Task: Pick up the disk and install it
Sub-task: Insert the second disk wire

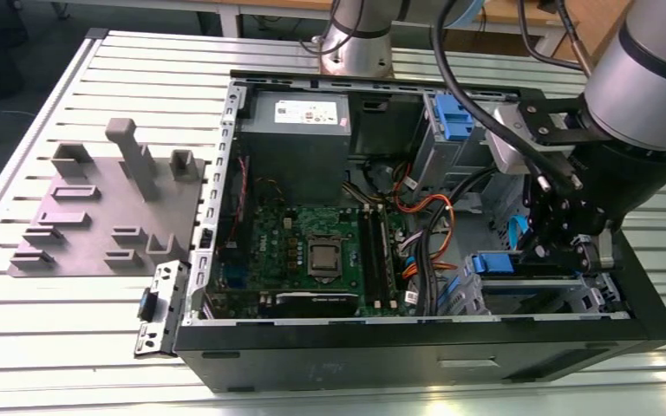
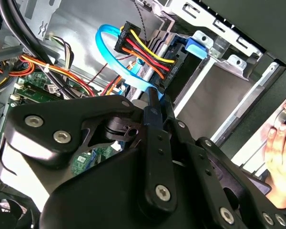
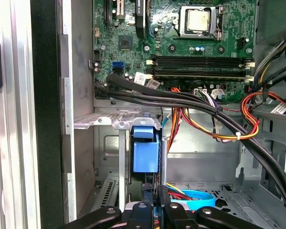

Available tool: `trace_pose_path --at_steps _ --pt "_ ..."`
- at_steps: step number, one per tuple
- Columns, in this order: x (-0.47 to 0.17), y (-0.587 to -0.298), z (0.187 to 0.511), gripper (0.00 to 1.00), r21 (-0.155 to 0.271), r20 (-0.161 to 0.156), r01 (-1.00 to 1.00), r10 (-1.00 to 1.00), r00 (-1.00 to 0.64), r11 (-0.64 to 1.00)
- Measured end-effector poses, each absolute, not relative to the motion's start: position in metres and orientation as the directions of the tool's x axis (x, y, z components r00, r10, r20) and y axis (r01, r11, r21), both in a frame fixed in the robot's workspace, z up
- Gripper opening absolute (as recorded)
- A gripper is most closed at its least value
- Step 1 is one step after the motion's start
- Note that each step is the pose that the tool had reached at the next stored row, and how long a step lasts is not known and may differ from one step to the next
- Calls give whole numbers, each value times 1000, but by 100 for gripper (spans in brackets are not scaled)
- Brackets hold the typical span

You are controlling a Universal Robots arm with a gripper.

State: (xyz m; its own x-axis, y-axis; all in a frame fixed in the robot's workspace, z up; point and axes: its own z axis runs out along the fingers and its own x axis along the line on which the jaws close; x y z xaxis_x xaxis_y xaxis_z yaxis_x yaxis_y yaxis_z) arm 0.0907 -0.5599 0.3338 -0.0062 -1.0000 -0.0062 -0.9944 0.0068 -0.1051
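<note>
Two black fingers of the gripper (image 2: pixel 157 112) stand drawn together on a thin blue edge, which looks like the caddy rail of the disk (image 2: pixel 142 76); the disk itself stands on edge just beyond the fingertips, in the mouth of the metal drive cage (image 3: pixel 114 121). With so narrow a hold, the rail could probably slip or twist between the pads if the disk meets the cage wall at an angle, and it would then jam rather than slide. A blue data cable (image 2: pixel 109 47) and a power plug (image 2: pixel 128 36) with red, yellow and black wires hang right at the disk's end, so they could be pinched or dragged along. The small blue latch (image 3: pixel 145 155) sits on the cage just beside the fingers and could catch them. In the exterior view the gripper (image 1: pixel 564 234) works at about 3 o'clock inside the open computer case (image 1: pixel 426 347), with orange and red wiring (image 1: pixel 426 212) near it toward 9 o'clock, the motherboard (image 1: pixel 310 251) farther that way and the power supply (image 1: pixel 298 121) toward 11 o'clock. A thick black cable bundle (image 3: pixel 181 100) crosses between board and cage. A person's hand (image 2: pixel 281 157) rests close to the case wall, which seems a hazard if the arm swings. Well apart, at 9 o'clock on the slatted table (image 1: pixel 32 347), lies a grey fixture plate (image 1: pixel 90 217).
</note>
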Motion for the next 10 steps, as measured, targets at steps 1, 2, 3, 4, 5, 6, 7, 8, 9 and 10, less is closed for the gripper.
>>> trace_pose_path --at_steps 1,2,3,4,5,6,7,8,9,10 --pt "91 -560 334 16 -105 -7 -994 -1000 -6 7" --pt "91 -560 333 16 -105 -8 -994 -1000 -6 7" --pt "91 -560 333 16 -105 -9 -994 -1000 -6 7" --pt "91 -560 333 16 -105 -10 -994 -1000 -6 7" --pt "91 -560 333 16 -105 -11 -994 -1000 -6 7" --pt "91 -561 332 16 -105 -12 -994 -1000 -6 7" --pt "91 -561 332 16 -105 -13 -994 -1000 -6 7" --pt "91 -561 331 16 -105 -14 -994 -1000 -6 8" --pt "91 -562 331 16 -105 -15 -994 -1000 -6 8" --pt "91 -562 330 16 -105 -15 -994 -1000 -6 8"
